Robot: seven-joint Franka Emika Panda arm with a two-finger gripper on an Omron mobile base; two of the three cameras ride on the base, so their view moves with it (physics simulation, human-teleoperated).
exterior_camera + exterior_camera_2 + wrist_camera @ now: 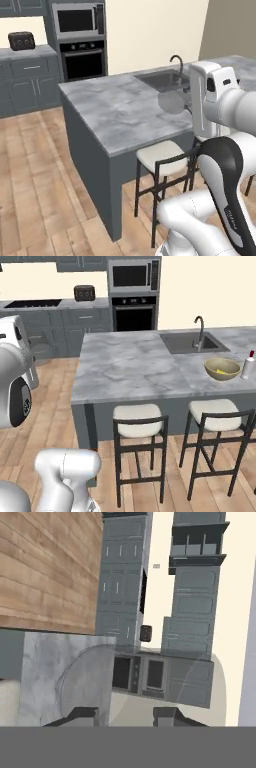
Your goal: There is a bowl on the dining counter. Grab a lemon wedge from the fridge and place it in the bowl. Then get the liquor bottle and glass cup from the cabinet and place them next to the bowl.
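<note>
A clear glass cup [172, 102] is held out from the hand over the island counter, with my gripper [124, 714] shut on it. In the hand view the see-through glass cup [150, 682] stretches between the two dark fingertips [80, 714]. The yellow-green bowl [222, 368] stands on the dining counter right of the sink, with a yellow lemon wedge [220, 373] inside. A white liquor bottle [247, 366] with a red cap stands upright just right of the bowl, close to it.
The grey marble island counter [130, 363] holds a sink with a faucet [199, 331]. Two dark stools with cream seats [137, 418] stand along its near side. A wall oven and microwave [134, 291] and a toaster [84, 292] are at the back.
</note>
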